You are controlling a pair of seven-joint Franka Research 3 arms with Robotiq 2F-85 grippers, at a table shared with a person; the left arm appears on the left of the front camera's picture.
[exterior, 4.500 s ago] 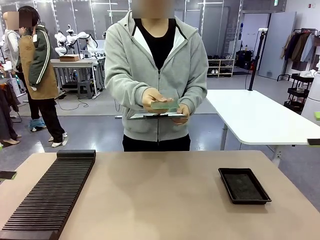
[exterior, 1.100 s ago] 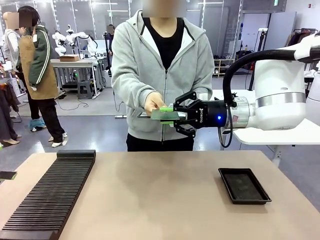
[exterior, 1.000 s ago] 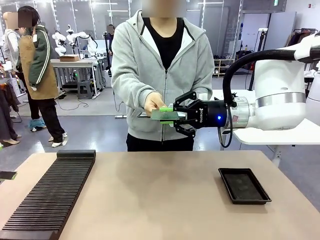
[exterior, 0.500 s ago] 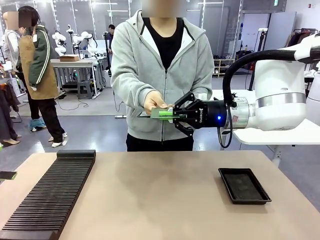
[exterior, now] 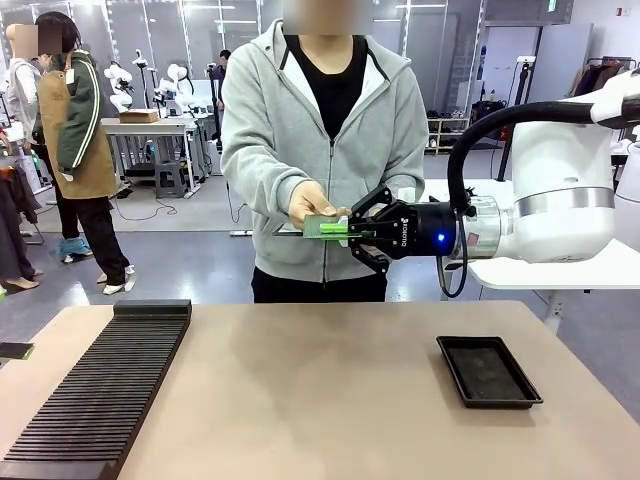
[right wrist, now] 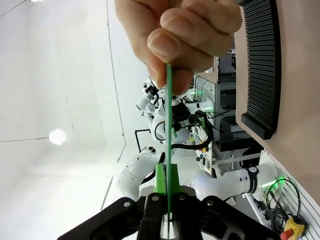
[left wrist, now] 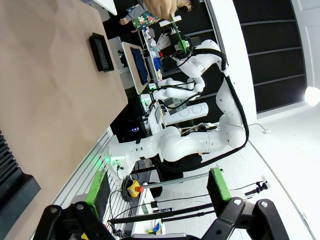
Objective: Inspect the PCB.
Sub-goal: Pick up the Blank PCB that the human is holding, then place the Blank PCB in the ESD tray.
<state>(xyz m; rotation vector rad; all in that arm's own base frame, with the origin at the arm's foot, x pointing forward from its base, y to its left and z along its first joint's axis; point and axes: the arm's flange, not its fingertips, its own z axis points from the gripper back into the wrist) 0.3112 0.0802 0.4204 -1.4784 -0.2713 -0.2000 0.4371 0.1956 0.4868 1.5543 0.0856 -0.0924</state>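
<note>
Above the far edge of the bare tan table (exterior: 320, 400), the right gripper (exterior: 338, 229) of a white robot arm is clenching its green pads on the near end of the small, thin green circuit board, the PCB (exterior: 322, 228). The person's hand (exterior: 310, 203), in a grey hooded sweatshirt sleeve, is pinching the far end. The board is hanging flat in the air between them, well above the shallow black rectangular tray (exterior: 488, 372) and the long black slotted rack (exterior: 100, 390). In the right wrist view the board is showing edge-on, a straight green line running from the pads up into the fingertips.

The handover appears to be at the shared-grip stage. Doing it well probably means holding the clamp steady and waiting for the hand to let go. The arm would then be drawing back along the board's own plane, without twisting, since a thin board bends easily.

The left gripper (left wrist: 157, 192) is waiting with jaws spread wide, holding nothing.
</note>
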